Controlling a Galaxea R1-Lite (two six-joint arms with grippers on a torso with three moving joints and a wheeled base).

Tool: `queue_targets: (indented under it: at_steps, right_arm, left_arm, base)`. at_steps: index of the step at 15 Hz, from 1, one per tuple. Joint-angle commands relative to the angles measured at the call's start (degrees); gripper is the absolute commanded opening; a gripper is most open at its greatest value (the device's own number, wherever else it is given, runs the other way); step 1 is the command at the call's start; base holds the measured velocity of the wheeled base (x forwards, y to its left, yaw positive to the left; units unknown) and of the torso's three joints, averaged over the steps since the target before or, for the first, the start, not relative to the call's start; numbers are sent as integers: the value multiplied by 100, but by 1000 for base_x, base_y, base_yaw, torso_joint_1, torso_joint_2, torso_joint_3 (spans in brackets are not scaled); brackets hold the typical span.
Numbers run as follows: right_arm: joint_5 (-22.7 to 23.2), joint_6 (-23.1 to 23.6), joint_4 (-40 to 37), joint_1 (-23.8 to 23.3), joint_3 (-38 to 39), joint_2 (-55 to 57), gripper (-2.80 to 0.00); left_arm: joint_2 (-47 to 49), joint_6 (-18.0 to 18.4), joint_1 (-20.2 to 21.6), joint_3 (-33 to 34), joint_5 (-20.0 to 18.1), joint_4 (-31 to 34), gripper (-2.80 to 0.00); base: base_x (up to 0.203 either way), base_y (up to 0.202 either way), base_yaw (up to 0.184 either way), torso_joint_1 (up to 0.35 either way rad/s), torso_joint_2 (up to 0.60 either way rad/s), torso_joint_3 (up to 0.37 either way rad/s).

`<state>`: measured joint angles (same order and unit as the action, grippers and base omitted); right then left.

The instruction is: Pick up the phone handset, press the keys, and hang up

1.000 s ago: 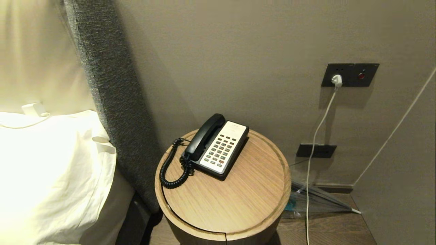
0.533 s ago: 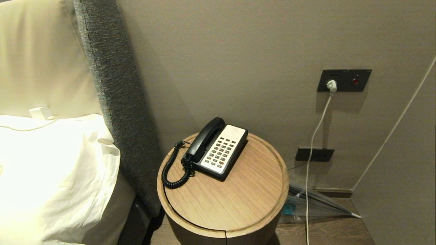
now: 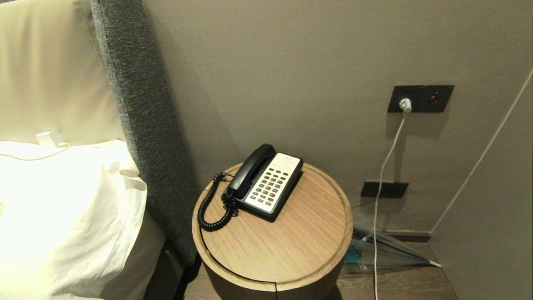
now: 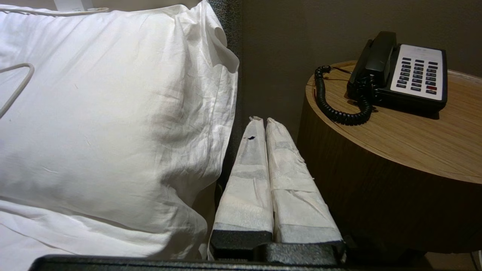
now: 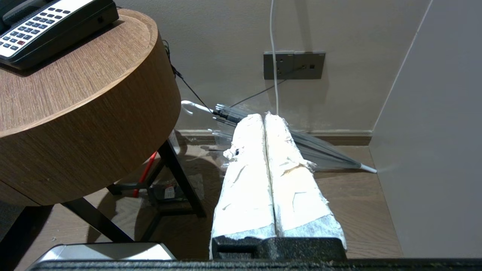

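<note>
The black phone handset (image 3: 251, 170) (image 4: 377, 52) rests in its cradle on the left side of the black-and-white phone base (image 3: 272, 186) (image 4: 416, 73) (image 5: 45, 26). Rows of keys (image 3: 270, 184) fill the white faceplate. A black coiled cord (image 3: 210, 204) (image 4: 339, 109) loops from the handset onto the round wooden table (image 3: 291, 246). Neither arm shows in the head view. My left gripper (image 4: 262, 119) is shut with nothing in it, low between the pillow and the table's side. My right gripper (image 5: 263, 115) is shut and empty, low to the right of the table, above the floor.
A white pillow (image 3: 62, 216) and a grey headboard (image 3: 141, 125) stand left of the table. On the wall are a socket plate (image 3: 420, 98) with a white cable (image 3: 385, 166). A folded clear umbrella (image 5: 301, 143) lies on the floor by the wall. A side wall (image 3: 491, 208) closes in the right.
The whole head view has shifted: the table and phone now sit a little lower and smaller in the picture, so the camera has moved. The phone itself has not moved.
</note>
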<state>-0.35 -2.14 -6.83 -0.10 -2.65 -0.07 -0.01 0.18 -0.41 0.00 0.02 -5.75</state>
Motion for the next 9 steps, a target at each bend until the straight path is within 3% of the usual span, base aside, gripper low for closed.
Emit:
queue_targets:
  at_steps: [1, 9]
  right_arm:
    - [0, -6, -3, 1, 1, -1, -280]
    - [8, -6, -3, 1, 1, -1, -280]
  left_arm:
    - [1, -1, -2, 229, 1, -5, -280]
    - [1, 8, -2, 229, -2, -5, -280]
  base:
    - [0, 0, 0, 0, 0, 0]
    - [0, 0, 0, 0, 0, 0]
